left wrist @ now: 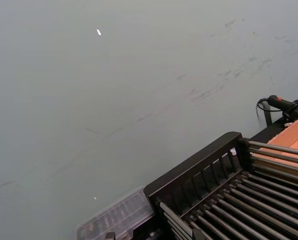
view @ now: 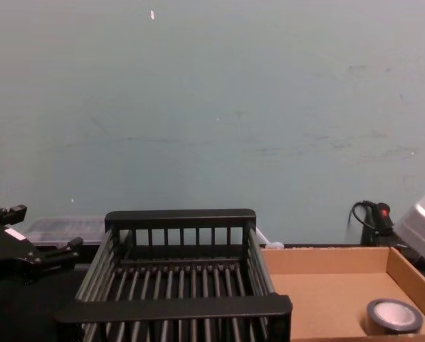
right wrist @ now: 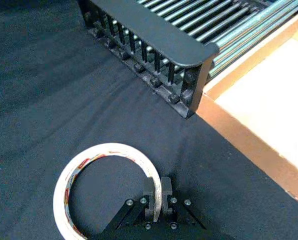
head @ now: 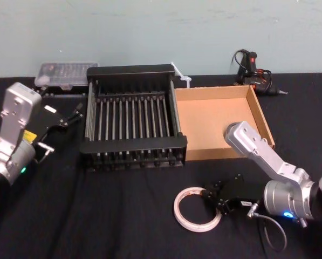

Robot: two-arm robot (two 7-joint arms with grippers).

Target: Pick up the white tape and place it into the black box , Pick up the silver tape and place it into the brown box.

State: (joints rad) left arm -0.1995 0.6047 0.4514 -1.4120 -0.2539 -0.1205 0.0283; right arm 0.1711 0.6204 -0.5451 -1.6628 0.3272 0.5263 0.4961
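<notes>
The white tape lies flat on the black cloth in front of the black box. My right gripper is at the ring's right side. In the right wrist view its jaws pinch the wall of the white tape, one finger inside the ring and one outside. The silver tape rests inside the brown box, at its right near side. The brown box stands right of the black box and touches it. My left gripper is parked, open, left of the black box.
A clear plastic case sits left of the black box's back end. A black tool with cables lies at the back right, and a white zip tie behind the boxes. A wall stands close behind the table.
</notes>
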